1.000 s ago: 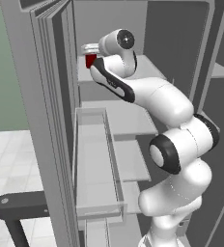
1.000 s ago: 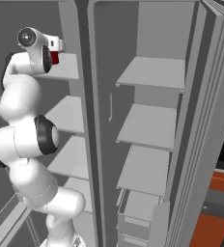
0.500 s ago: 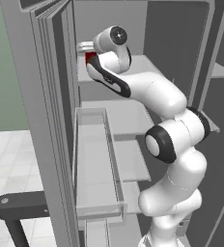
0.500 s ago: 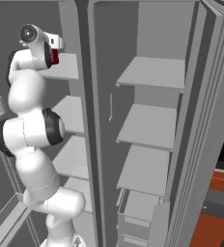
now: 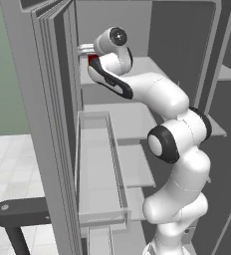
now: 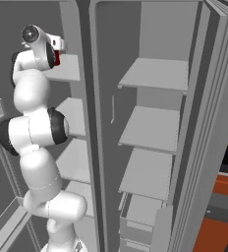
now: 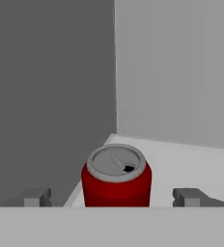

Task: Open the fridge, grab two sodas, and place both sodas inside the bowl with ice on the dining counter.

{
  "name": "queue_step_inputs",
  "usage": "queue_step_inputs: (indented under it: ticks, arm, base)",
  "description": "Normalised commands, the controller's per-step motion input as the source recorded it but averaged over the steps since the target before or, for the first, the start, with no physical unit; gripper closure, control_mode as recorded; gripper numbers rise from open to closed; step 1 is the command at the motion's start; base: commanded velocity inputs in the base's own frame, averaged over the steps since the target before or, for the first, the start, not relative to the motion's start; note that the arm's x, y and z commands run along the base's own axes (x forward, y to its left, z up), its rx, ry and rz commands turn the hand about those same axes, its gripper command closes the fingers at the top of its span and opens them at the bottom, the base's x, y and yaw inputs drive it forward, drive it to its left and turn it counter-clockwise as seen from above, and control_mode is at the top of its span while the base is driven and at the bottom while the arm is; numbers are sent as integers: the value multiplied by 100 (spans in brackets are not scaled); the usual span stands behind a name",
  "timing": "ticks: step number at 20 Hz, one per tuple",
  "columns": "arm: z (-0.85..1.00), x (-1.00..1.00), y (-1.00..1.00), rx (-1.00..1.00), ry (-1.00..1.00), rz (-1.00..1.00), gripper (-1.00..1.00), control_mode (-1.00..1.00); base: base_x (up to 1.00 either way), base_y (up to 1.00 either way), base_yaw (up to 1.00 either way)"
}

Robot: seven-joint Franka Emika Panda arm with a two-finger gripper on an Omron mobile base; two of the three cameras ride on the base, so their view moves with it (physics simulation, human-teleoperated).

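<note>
Soda [image 7: 116, 179] upright between wide-spread fingers [image 7: 36, 197], clear of both, not gripped. Silver top facing hand camera. Standing on pale shelf [image 7: 191, 164] close to back corner of fridge [image 5: 48, 124]. Gripper [image 5: 86, 50] reaching in at upper shelf level, red can partly visible beside it in both base views. Fridge doors open; clear bin [image 5: 100, 169] on left door below.

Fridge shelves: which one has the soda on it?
The top shelf of the left compartment: the red can stands there between the open gripper fingers. The lower shelves look bare.
</note>
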Motion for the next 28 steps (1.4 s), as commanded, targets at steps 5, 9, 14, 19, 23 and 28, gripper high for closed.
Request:
queue_step_inputs:
  ticks: [5, 9, 14, 19, 23, 28]
  arm:
    - [-19, 14, 0, 0, 0, 0, -100, -100]
    - [-12, 20, 0, 0, 0, 0, -100, -100]
    - [-16, 18, 3, 0, 0, 0, 100, -100]
    - [-11, 1, 1, 0, 1, 0, 100, -100]
    - [-1, 0, 0, 0, 0, 0, 100, -100]
    - [-1, -11, -1, 0, -1, 0, 100, -100]
  base:
    - [0, 0, 0]
    - [0, 0, 0]
    - [0, 0, 0]
    - [0, 0, 0]
    - [0, 0, 0]
    - [0, 0, 0]
